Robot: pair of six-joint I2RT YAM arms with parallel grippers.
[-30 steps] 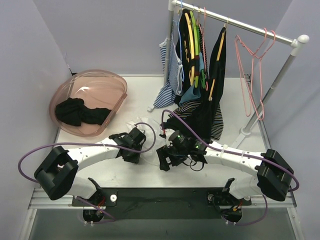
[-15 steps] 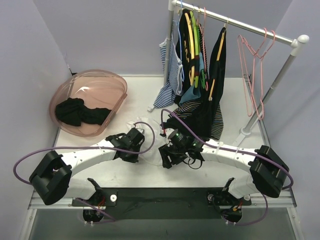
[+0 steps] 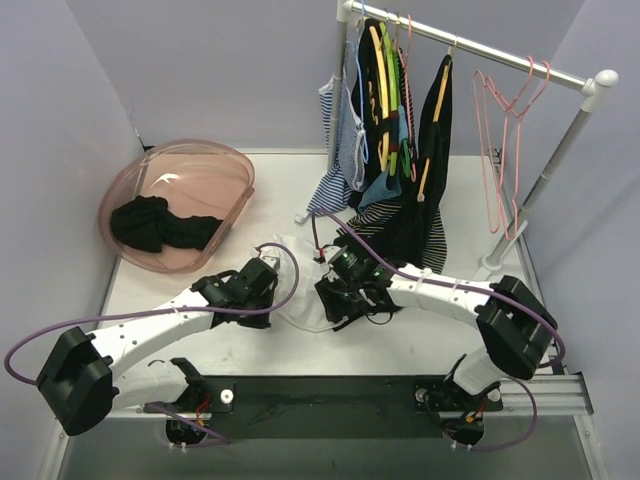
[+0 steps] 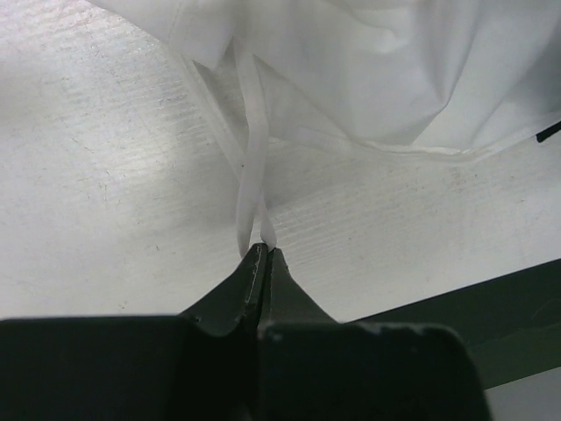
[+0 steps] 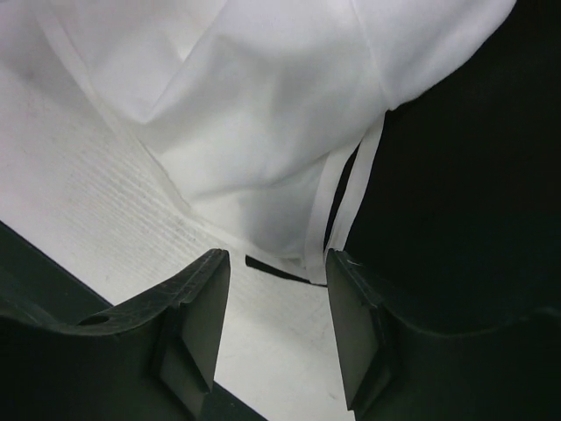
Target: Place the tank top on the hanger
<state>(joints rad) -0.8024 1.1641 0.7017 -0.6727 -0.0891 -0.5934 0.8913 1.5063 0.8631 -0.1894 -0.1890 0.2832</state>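
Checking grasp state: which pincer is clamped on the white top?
The left pincer: it is shut on a thin strap of the tank top. The right pincer stands open over the cloth, gripping nothing.

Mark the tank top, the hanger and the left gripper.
tank top [image 4: 386, 70], left wrist view, bunched body cloth.
hanger [image 3: 519, 118], top external view, wire below hook.
left gripper [image 4: 263, 251], left wrist view, tips pinching its strap.

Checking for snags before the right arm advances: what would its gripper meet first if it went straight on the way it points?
Most likely the white strap of the tank top, lying just ahead between the open fingers of the right gripper. The black garment lies close on the view's right; depth is unclear.
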